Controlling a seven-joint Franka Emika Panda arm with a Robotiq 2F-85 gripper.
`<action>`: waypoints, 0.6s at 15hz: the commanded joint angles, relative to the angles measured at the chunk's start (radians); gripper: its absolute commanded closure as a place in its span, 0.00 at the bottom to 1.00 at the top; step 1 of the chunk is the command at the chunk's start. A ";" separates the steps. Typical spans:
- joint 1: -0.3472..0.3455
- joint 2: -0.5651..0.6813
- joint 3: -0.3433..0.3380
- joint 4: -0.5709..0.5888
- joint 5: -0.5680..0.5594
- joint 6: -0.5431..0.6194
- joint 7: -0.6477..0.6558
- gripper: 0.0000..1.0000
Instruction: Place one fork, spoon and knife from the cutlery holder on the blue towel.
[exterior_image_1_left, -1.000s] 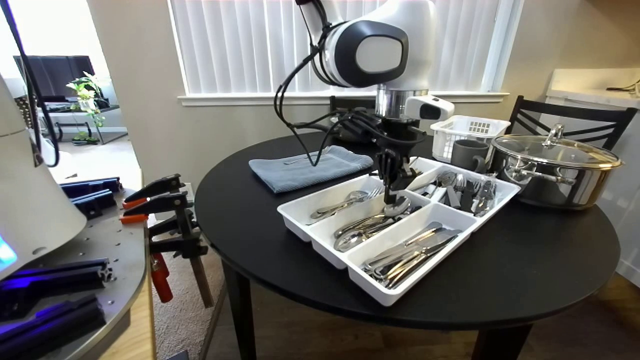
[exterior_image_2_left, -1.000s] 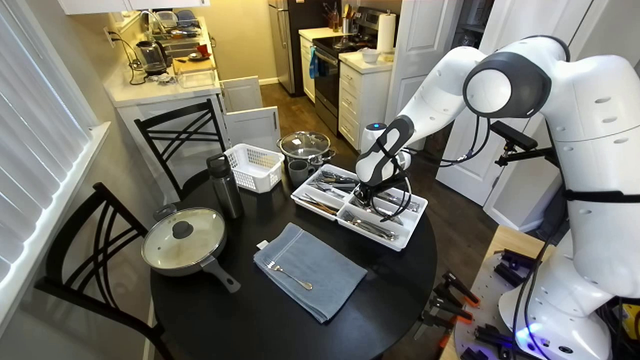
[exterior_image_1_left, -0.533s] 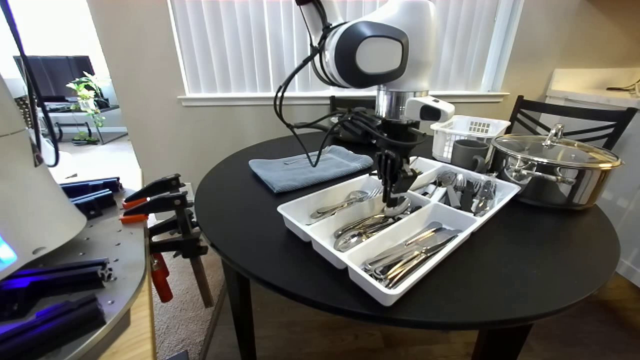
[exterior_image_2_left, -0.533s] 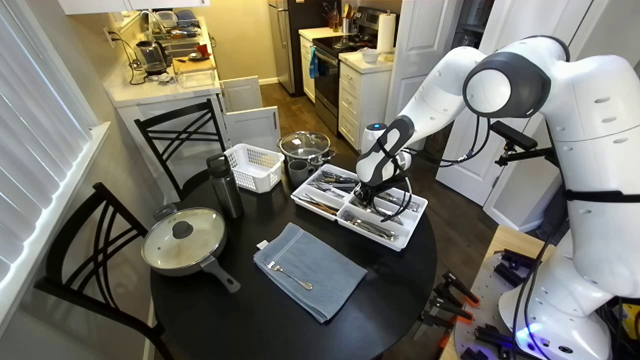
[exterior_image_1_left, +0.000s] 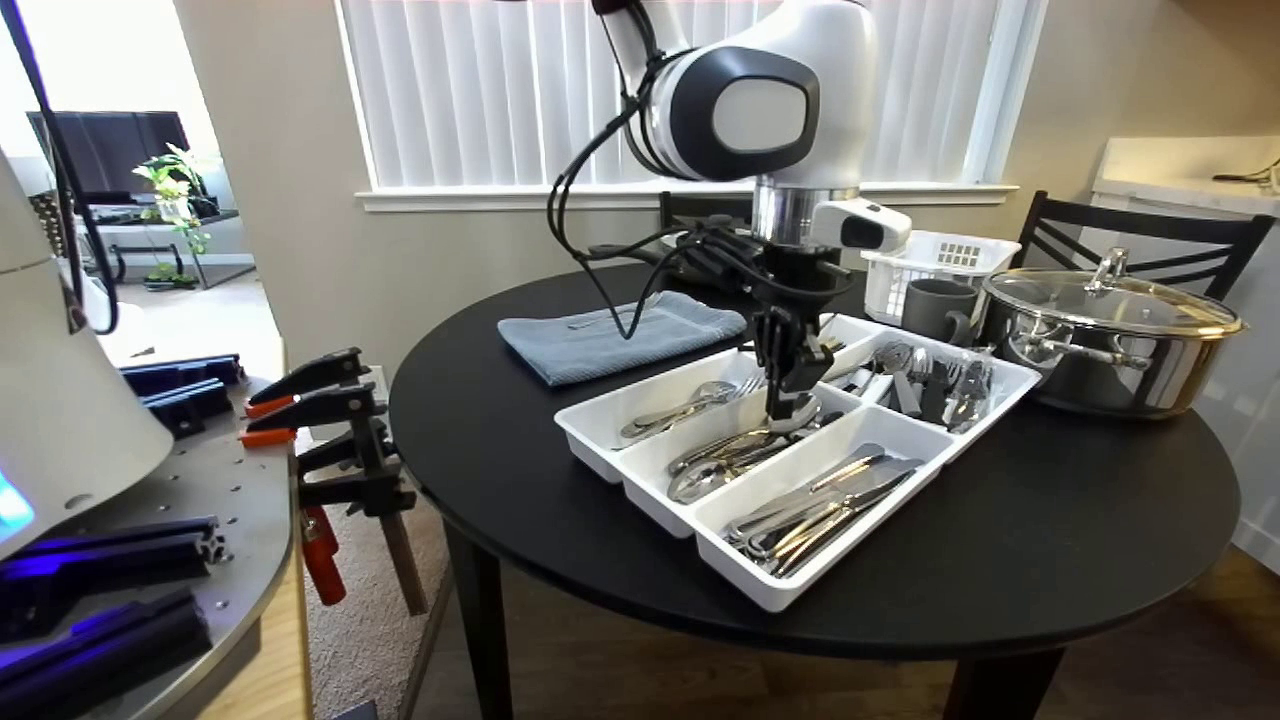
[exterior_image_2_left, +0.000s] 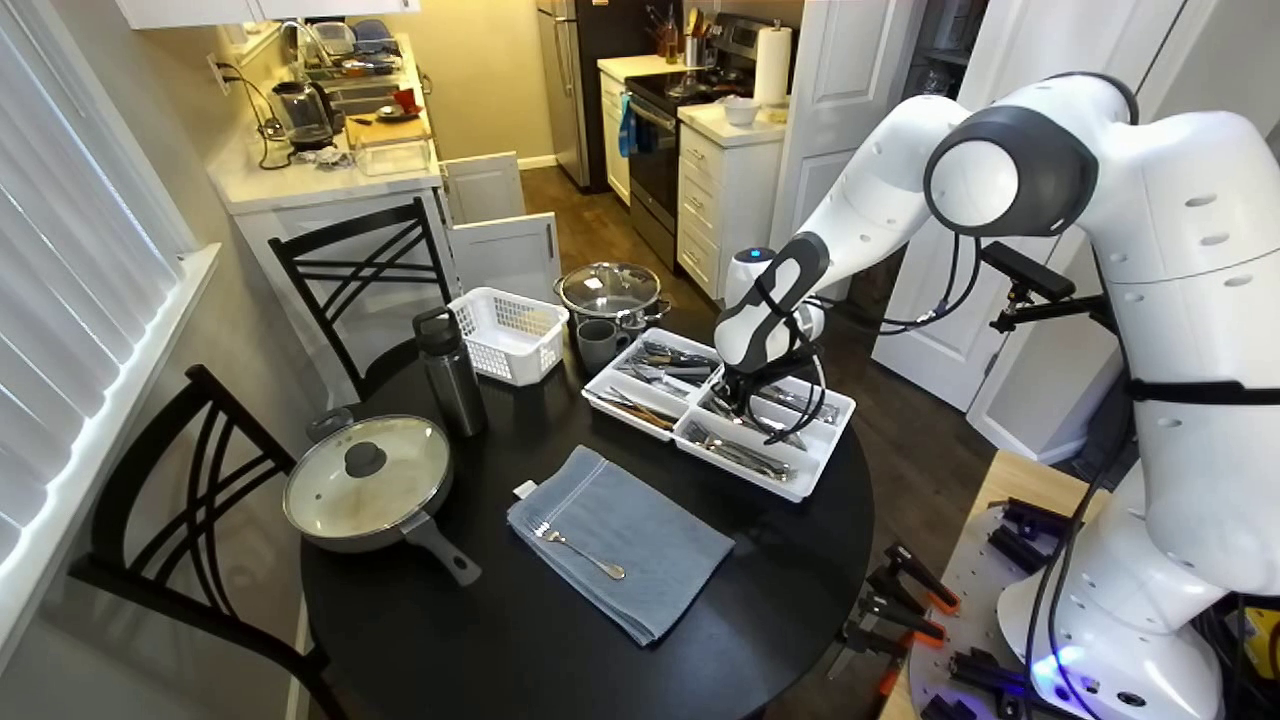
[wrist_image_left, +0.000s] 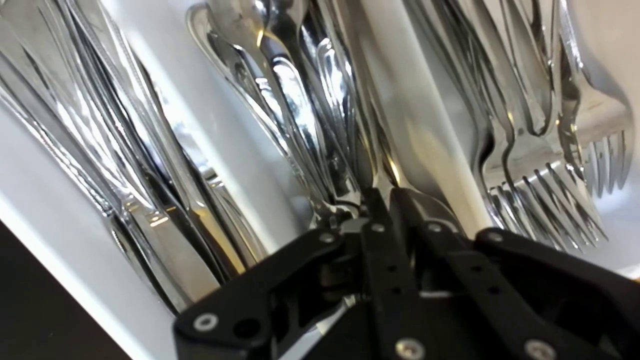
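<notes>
A spoon (wrist_image_left: 432, 206) lies right at the tips of the gripper (wrist_image_left: 386, 193), in the cutlery holder's (wrist_image_left: 200, 125) middle long compartment. The jaws nearly meet; I cannot tell whether they grip it.

Rounded glossy wht arm (exterior_image_1_left: 760, 110) is carrying thin blk cables (exterior_image_1_left: 562, 183) @ its 9 o'clock; blk angular gripper (wrist_image_left: 388, 195) is showing rnd silver screws (wrist_image_left: 205, 322).

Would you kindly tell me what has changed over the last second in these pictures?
The pincer has sunk slightly toward the spoons in the cutlery holder; I cannot tell whether it has gripped one. The cutlery holder, the blue towel and the fork on it stayed put.
</notes>
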 joint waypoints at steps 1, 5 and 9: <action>-0.014 -0.008 0.005 -0.019 -0.005 -0.011 -0.032 0.84; 0.001 -0.001 0.000 -0.023 -0.009 -0.012 -0.017 0.71; 0.002 0.016 0.009 -0.025 -0.004 -0.011 -0.017 0.73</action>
